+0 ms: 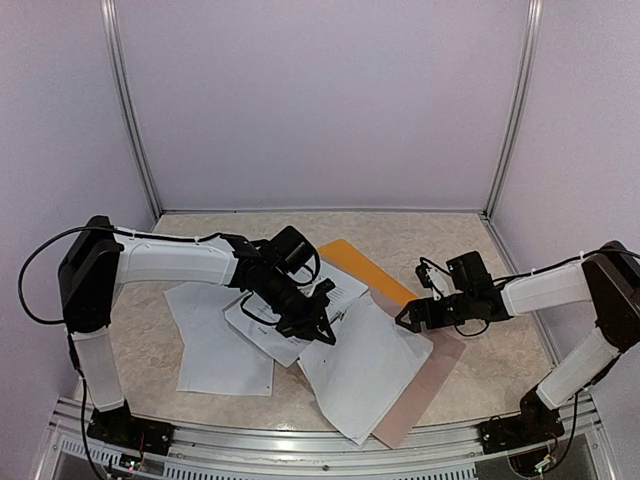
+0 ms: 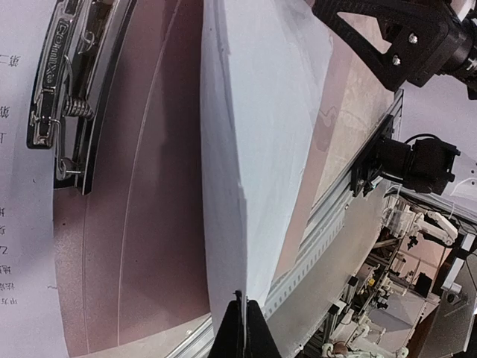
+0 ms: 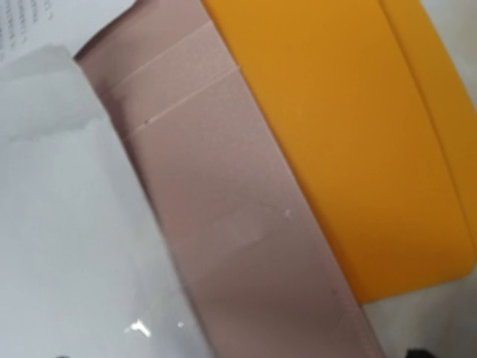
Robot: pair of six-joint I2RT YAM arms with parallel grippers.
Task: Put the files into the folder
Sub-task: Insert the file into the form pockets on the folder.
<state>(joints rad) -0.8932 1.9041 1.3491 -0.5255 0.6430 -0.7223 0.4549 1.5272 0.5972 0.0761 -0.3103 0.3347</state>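
We are already under way. Our left gripper (image 1: 318, 325) pinches the edge of 1 white sheet (image 1: 365, 375). More files (image 1: 225, 350) lie loose at its 9 o'clock. The orange folder (image 1: 362, 265) sits at its 1 o'clock, partly covered. Our right gripper (image 1: 412, 318) hangs spread wide, holding nothing. No sheet looks tucked in.

Nothing I can read: engraving on shiny metal spring clip (image 2: 56, 82), ten o'clock; print on white paper sheets (image 2: 15, 246) illegible.
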